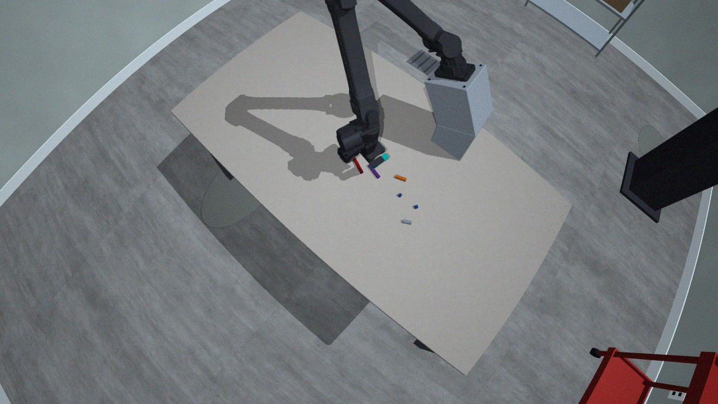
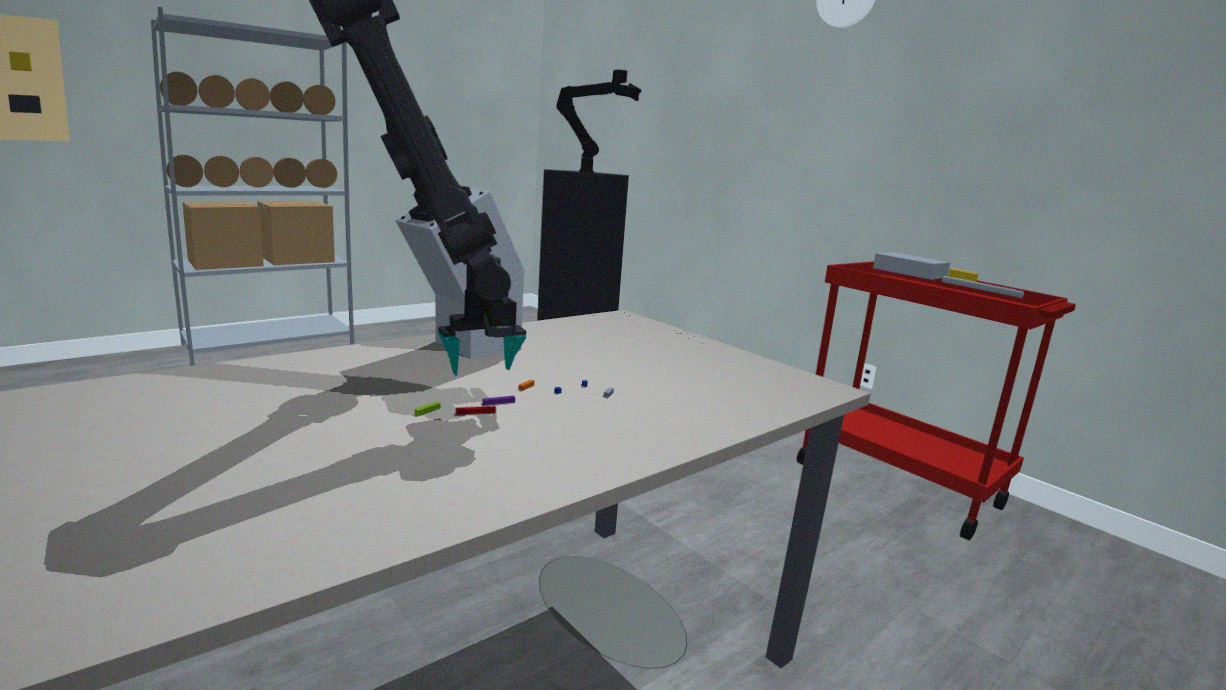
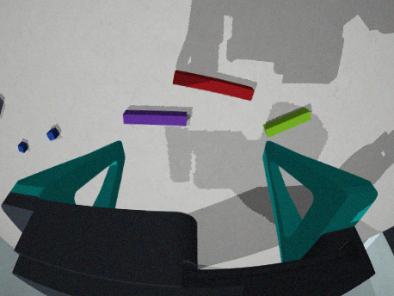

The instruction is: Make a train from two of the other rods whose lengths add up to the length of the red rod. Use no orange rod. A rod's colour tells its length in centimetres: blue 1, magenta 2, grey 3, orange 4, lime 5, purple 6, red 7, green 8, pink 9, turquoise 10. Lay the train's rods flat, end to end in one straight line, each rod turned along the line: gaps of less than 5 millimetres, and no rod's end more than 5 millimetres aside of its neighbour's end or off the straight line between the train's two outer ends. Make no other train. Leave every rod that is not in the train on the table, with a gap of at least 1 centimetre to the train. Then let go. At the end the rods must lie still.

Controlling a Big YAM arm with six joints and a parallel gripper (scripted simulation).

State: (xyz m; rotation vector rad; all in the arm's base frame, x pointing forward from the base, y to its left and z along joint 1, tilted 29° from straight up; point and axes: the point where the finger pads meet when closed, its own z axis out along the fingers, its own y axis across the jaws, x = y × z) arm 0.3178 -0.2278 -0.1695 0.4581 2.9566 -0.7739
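The red rod (image 3: 214, 85) lies flat on the table, also seen in the exterior view (image 2: 475, 410) and the top view (image 1: 358, 165). The purple rod (image 3: 155, 117) (image 2: 498, 400) (image 1: 373, 171) lies beside it. The lime rod (image 3: 287, 122) (image 2: 427, 408) lies on the red rod's other side. Two blue rods (image 3: 52, 133) (image 3: 21, 147) lie further off (image 2: 557, 390) (image 2: 584, 383). My gripper (image 3: 193, 149) (image 2: 480, 351) is open and empty, above the table behind the rods. The lime rod is hidden by the arm in the top view.
An orange rod (image 2: 525, 384) (image 1: 400, 177) and a grey rod (image 2: 608, 392) (image 1: 406, 221) lie in the same row. The arm's grey base block (image 1: 460, 108) stands at the table's back. A red cart (image 2: 935, 368) stands beside the table.
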